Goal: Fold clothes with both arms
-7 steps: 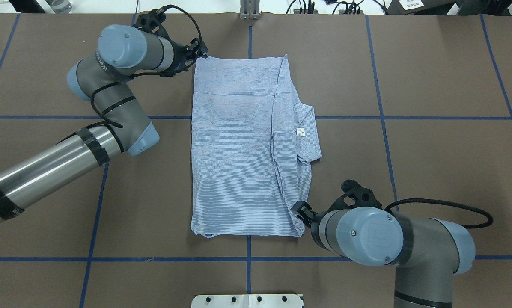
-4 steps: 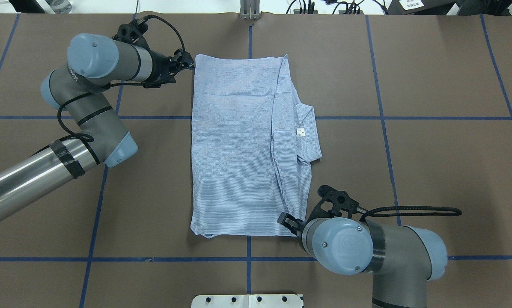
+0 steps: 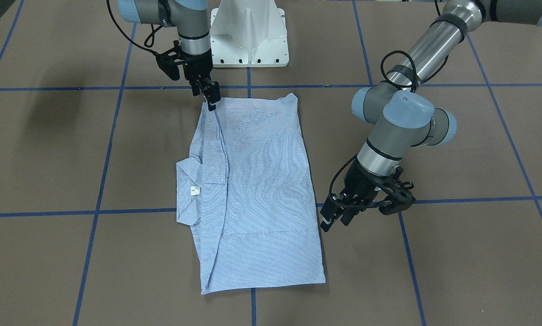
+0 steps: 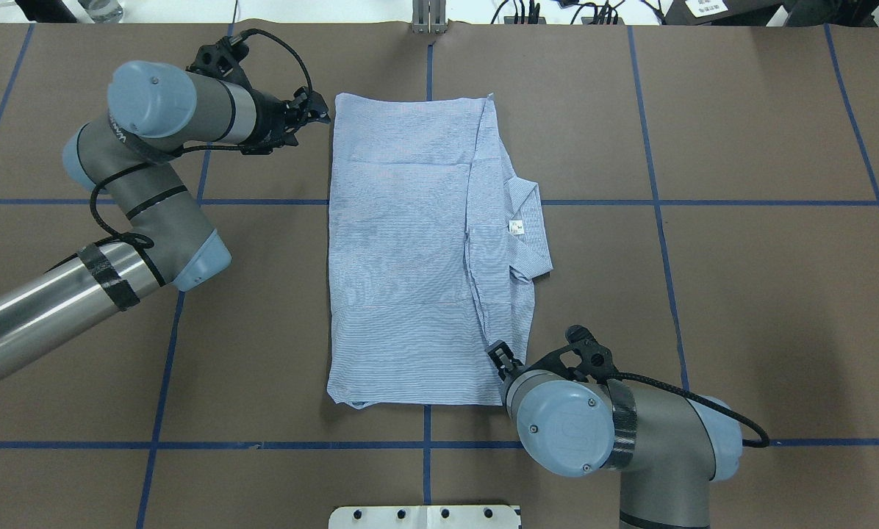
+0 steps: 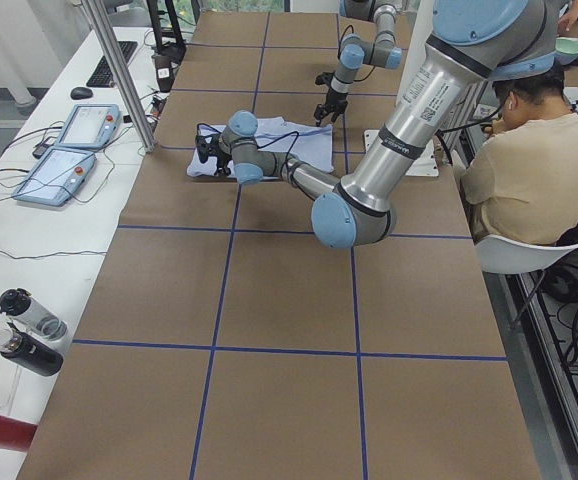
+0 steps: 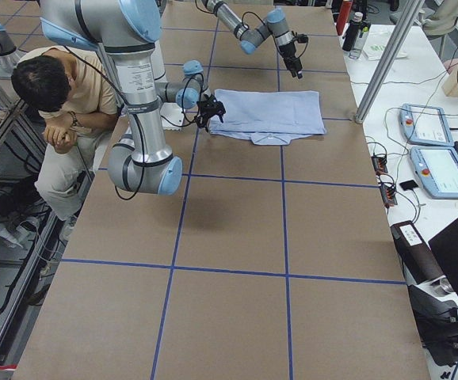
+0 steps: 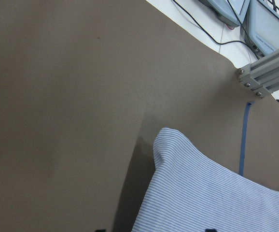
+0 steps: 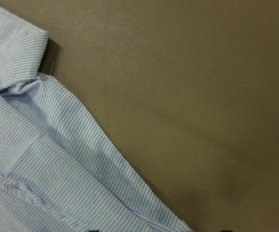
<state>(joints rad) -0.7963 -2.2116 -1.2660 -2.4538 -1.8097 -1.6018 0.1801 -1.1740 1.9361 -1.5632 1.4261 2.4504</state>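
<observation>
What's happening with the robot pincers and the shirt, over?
Left pincer open beside shirt corner. Right pincer open at opposite corner. Shirt folded, flat. Nothing blocking.

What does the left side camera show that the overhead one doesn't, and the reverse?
Only the left side view: a seated person in a beige top and two touchscreen tablets. Only the overhead view: the collar and small white neck label. Both: the striped shirt lying folded on the brown table, with the left arm and right arm at opposite corners.
</observation>
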